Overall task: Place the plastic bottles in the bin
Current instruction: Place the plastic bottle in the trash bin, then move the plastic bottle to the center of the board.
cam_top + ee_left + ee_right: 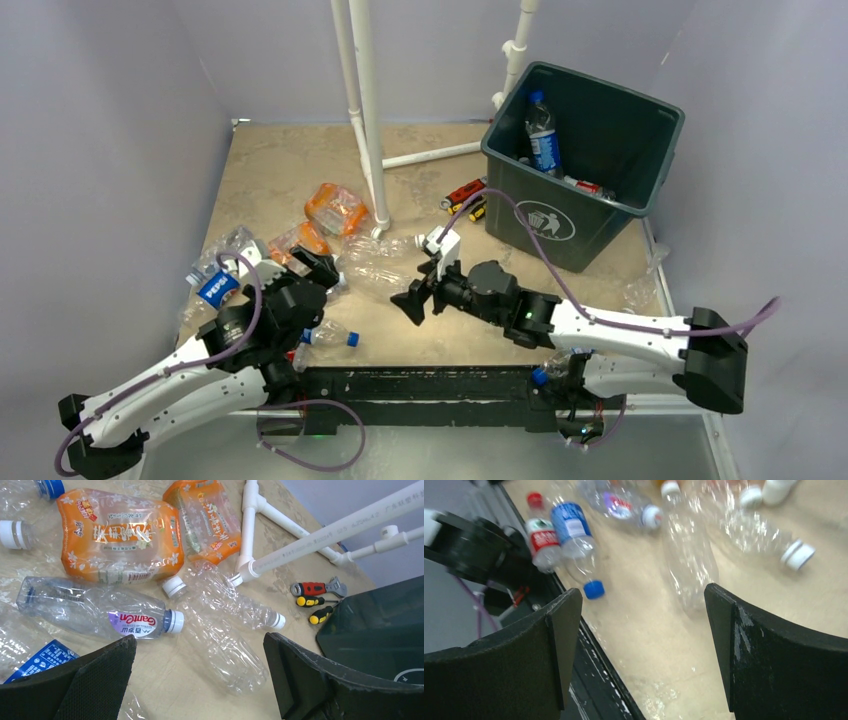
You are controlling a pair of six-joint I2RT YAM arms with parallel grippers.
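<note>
Hanging well above the middle of the table (270,160) with the right gripper (641,600), spread wide apart and clamping nothing. Pointing it, by the look of things, at the clear crushed bottle (689,565) lying flat just ahead of the fingertips. Probably going for that one next, it being nearest and free on both flanks.

Hovering on the left side with the left gripper (200,645), likewise gaping fully and empty, above the thickest heap of plastic bottles (117,537): orange-labelled ones, a purple-labelled bottle (100,612), more clear ones tangled between. Splitting the work sensibly, arm by arm, side by side.

Counting only a few down inside the bin (600,230), standing at the far right corner, among them a blue-labelled bottle (541,135) leaning upright against the back wall.

Watching the edges now. Spotting a blue-capped bottle (576,545) lying right beside the black rail (420,385) at the near edge, likely awkward to reach. Minding the white pipe frame (365,110) rising mid-table and the small tools (465,193) just beside the bin's near corner. Finding bare sand-coloured room between the right gripper and the bin, seemingly allowing a clean lift and swing over the thick rim.
</note>
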